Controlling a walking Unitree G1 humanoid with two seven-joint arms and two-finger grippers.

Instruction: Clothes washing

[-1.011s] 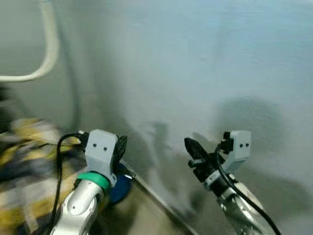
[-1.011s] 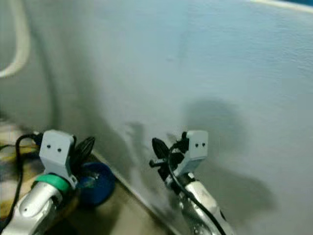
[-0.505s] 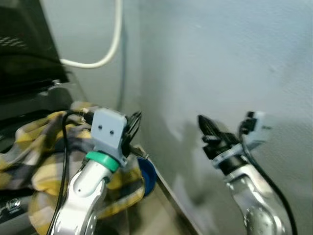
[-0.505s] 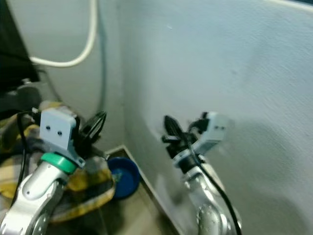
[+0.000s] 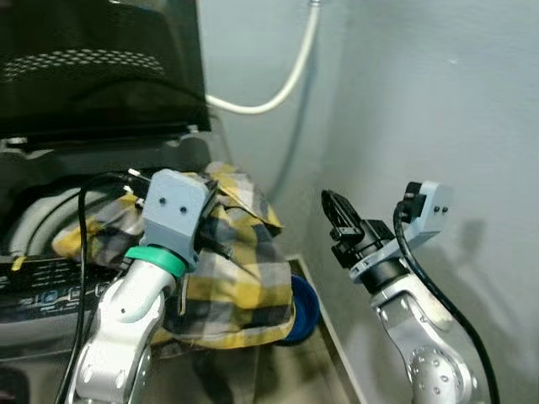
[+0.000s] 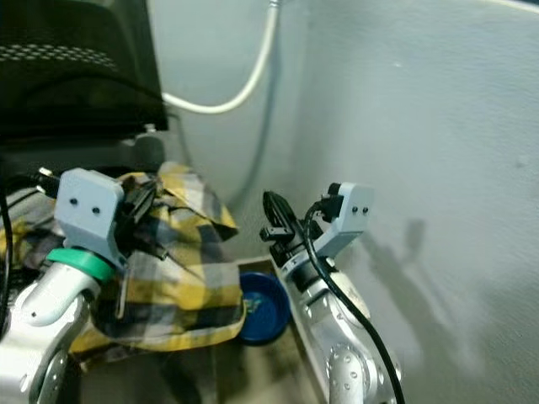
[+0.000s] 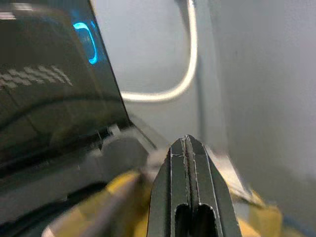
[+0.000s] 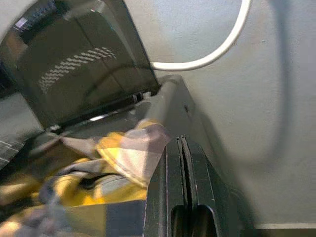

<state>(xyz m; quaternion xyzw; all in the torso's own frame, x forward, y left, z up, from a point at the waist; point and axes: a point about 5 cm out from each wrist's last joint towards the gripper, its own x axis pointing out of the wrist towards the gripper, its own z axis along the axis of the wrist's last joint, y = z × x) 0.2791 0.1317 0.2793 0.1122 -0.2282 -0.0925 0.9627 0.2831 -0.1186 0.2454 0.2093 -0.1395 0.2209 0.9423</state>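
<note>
Both pincers are held raised with fingers pressed together: the left pincer [image 6: 145, 220] over the yellow plaid shirt [image 5: 240, 278], the right pincer [image 5: 339, 220] near the right wall. The shirt is draped over the washing machine [image 5: 50, 278] rim, beneath its open dark lid [image 5: 101, 67]. A blue bowl [image 6: 263, 307] is seen on the floor beside it.

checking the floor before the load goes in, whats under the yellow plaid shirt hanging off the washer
A blue bowl on the floor peeks out under the yellow plaid shirt, which drapes over the washer edge. The rest of the bowl is covered.
</note>
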